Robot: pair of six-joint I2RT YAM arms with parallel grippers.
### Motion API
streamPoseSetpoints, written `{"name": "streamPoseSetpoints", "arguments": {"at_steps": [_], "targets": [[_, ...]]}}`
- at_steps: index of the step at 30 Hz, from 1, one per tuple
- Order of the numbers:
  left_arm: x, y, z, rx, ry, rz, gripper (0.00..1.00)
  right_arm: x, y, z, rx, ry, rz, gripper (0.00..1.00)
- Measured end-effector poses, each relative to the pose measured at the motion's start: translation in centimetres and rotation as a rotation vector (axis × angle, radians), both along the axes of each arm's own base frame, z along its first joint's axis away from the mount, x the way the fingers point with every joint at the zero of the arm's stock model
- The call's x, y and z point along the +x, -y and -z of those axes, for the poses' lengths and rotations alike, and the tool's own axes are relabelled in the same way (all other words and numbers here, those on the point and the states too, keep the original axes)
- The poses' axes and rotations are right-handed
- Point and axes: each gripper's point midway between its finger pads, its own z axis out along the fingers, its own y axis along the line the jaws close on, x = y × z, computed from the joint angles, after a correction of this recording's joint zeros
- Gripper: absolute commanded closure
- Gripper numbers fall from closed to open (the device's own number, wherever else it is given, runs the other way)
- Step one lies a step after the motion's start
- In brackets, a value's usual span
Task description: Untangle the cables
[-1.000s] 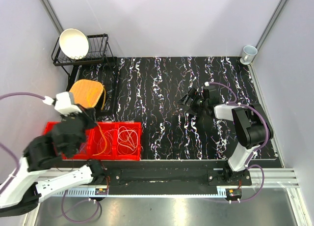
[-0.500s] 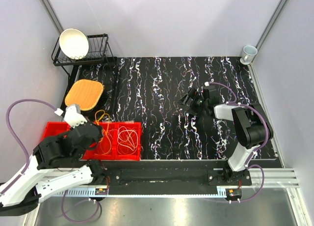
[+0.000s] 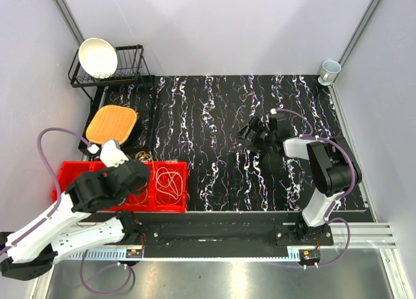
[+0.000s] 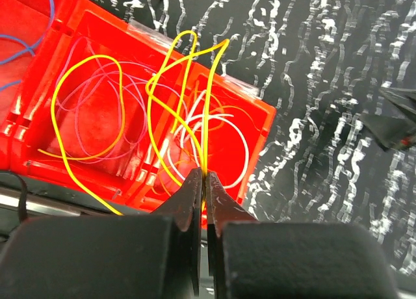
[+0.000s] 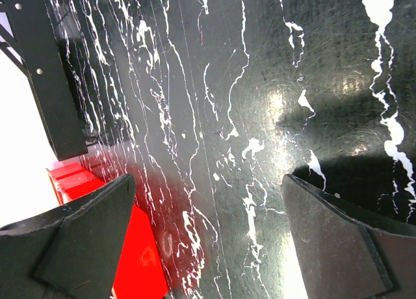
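Left gripper (image 4: 203,179) jaws pinched shut on yellow cable (image 4: 153,110); its loops run lengthwise away from the jaws, over near-left red bins (image 4: 237,90) holding other cables. Right gripper (image 5: 208,234) jaws wide, empty, well apart at right

Bright, even light, mat (image 5: 279,107) glare (soft shadows)

- Thin yellow wire (image 4: 204,130): tall open loops rising over the red plastic bin (image 4: 259,120) at centre of the left wrist view, its strands pinched at lower centre by the closed left gripper (image 4: 205,177)
- Thin lilac-pink wire (image 4: 78,127): loose loops lying in the bin's middle compartment, left of centre
- Whitish wire (image 4: 246,140): coil in the right-hand compartment
- Blue wire (image 4: 29,47): upper left corner, partly cut off
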Motion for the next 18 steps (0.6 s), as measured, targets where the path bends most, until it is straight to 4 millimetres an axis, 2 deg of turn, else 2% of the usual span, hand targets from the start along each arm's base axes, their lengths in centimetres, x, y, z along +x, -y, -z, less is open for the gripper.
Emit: {"name": "streamPoseSetpoints", "arguments": {"at_steps": [4,7,9,13,18], "targets": [[0.9,-0.7,0.8,0.074,-0.031,-0.059,0.92,0.0,-0.1,0.0,0.004,-0.002,-0.004,0.0],[1.4,-2.6,2.3,0.163,-0.087,-0.127,0.91,0.0,-0.1,0.0,0.006,-0.004,-0.003,0.0],[1.4,-3.4,3.1,0.21,-0.125,-0.138,0.87,0.0,-0.1,0.0,0.007,-0.004,-0.003,0.0],[1.0,-5.4,4.7,0.279,-0.245,-0.156,0.89,0.0,-0.2,0.0,0.012,-0.008,-0.007,0.0],[0.9,-6.9,7.0,0.216,-0.362,-0.16,0.95,-0.1,-0.3,0.0,0.019,-0.011,-0.015,0.0]]}}
